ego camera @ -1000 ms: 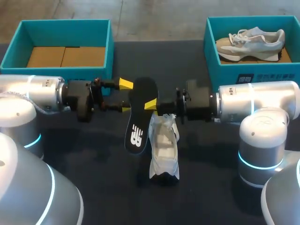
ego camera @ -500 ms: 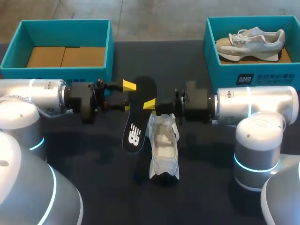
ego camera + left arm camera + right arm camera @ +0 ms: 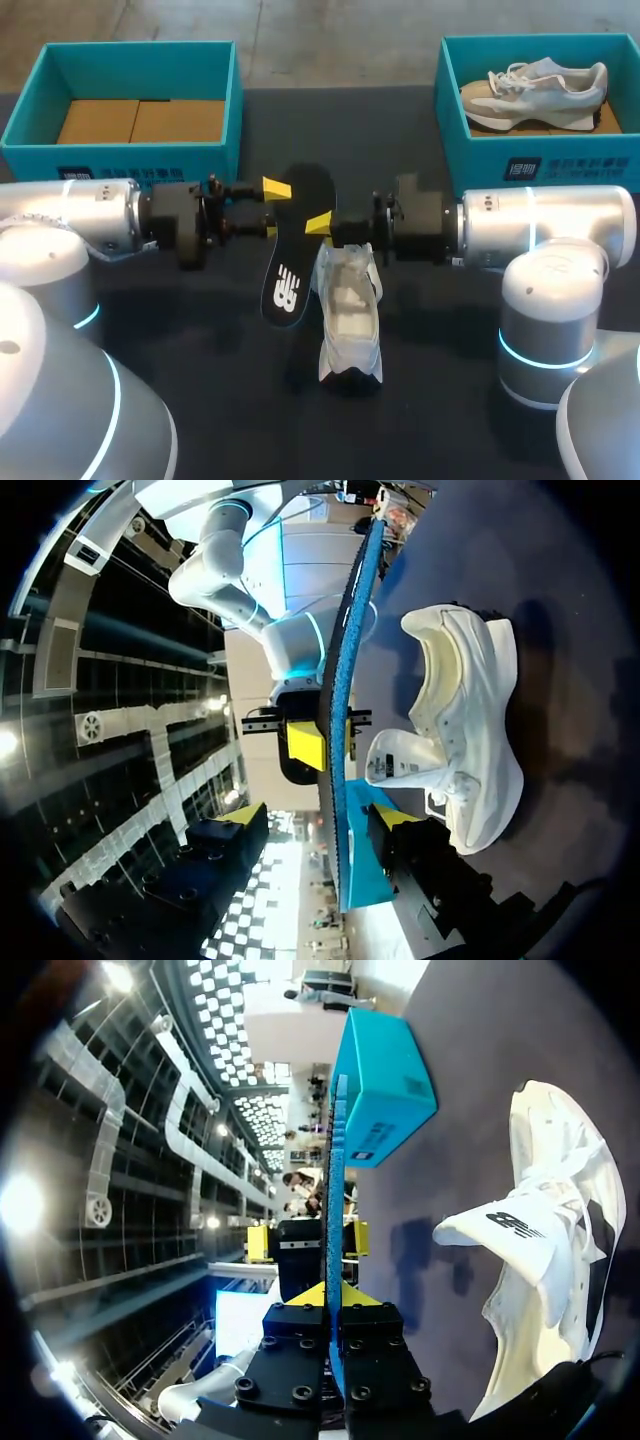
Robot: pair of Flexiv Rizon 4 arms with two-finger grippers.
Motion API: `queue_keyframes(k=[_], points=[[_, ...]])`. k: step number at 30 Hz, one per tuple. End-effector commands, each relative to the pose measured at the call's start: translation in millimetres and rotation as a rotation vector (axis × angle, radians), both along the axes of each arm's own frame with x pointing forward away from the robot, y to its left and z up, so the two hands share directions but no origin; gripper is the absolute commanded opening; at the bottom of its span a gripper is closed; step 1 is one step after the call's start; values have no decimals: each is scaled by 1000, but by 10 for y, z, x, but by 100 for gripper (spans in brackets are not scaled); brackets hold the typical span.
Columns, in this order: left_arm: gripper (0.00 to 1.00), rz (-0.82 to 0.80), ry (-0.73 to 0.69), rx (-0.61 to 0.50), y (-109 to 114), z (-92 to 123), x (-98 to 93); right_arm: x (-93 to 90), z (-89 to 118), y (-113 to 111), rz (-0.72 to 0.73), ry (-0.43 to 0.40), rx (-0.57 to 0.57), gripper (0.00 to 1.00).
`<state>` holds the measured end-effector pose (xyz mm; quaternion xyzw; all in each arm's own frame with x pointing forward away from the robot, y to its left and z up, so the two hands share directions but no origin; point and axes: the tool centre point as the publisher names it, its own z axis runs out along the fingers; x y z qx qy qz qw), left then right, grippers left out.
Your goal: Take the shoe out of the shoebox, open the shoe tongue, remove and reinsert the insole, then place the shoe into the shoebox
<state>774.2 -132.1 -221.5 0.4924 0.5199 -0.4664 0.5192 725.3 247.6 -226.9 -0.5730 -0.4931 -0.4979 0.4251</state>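
Observation:
A black insole (image 3: 290, 270) is held flat above the table, with my right gripper (image 3: 322, 222) shut on its edge. Along my right fingers the insole (image 3: 335, 1160) shows edge-on, pinched in the right gripper (image 3: 335, 1300). My left gripper (image 3: 273, 209) straddles the insole's far part from the other side. In the left wrist view the insole's edge (image 3: 350, 630) runs between the fingers of the left gripper (image 3: 320, 820), with a gap on each side. The white shoe (image 3: 350, 310) lies on the table below, its tongue pulled open.
A teal shoebox (image 3: 120, 160) with a cardboard floor stands at the back left. Another teal shoebox (image 3: 540, 160) at the back right holds a grey-and-white shoe (image 3: 535, 88). Dark tabletop lies in front of the white shoe.
My left gripper has barely moved, its fingers still flanking the insole, and they have narrowed. The insole stayed in place in the right gripper. The shoe stayed put.

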Motion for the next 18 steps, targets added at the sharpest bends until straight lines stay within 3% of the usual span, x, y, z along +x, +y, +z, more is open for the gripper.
queue_keyframes(k=[1,5,9,18], points=[[60,13,-3,1,4,6,-41,-7,4,19,-4,1,-3,0],[60,12,-11,15,4,-9,-52,-7,4,19,-4,1,-3,0],[50,14,-9,23,-18,-59,-51,-7,4,19,-4,1,-3,0],[44,26,-7,27,-80,-136,18,-7,4,19,-4,1,-3,0]])
